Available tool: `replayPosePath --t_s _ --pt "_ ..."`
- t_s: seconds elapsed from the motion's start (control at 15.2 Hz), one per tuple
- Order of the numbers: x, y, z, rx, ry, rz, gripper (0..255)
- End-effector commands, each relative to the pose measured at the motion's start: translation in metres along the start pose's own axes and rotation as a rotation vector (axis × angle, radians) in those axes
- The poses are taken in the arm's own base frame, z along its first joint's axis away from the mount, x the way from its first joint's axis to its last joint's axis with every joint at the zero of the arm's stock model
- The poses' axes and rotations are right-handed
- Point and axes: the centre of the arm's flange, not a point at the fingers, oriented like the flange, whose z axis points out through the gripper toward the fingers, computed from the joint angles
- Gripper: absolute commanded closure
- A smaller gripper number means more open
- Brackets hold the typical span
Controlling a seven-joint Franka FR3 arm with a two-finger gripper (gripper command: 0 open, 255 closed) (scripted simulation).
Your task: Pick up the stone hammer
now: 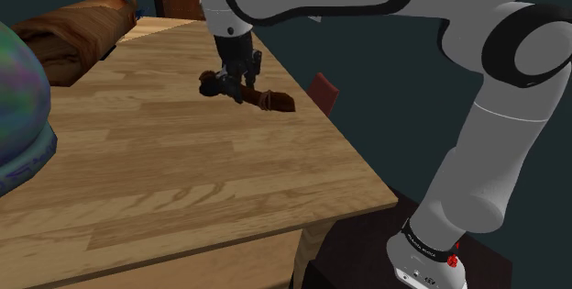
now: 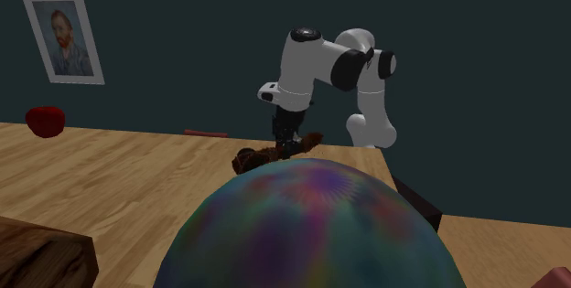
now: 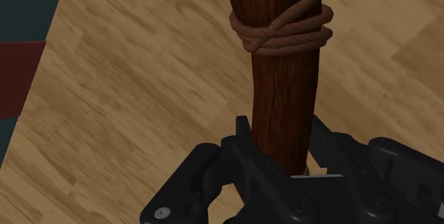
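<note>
hammer up close from the wrist cam: dark reddish-brown handle with clear wood grain, and a few turns of brown cord wound round it that cross over each other. gripper has it clamped, with a black finger pressed against each side of the handle a bit below the cord, so the jaws are only as far apart as the shaft is thick. in the shoulder view the hammer lies crosswise under the gripper, sticking out both sides of it, over the wooden table and close to its edge on the shoulder view's right. only the left end, the head, looks like a dark lump, and i honestly can't tell whether it looks like stone. also can't tell if it's resting on the wood or just off it. the second exterior view has the hammer and gripper just behind a big rainbow dome up front.
</note>
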Motion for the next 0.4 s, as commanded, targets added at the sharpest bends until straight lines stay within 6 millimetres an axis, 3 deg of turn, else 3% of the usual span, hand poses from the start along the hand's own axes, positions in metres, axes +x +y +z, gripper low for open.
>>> replayPosePath --t_s 0.0,0.33 --pt "0.001 0.003 -0.011 0.000 0.000 0.000 255" --pt "0.001 0.007 -0.027 0.000 0.000 0.000 255"
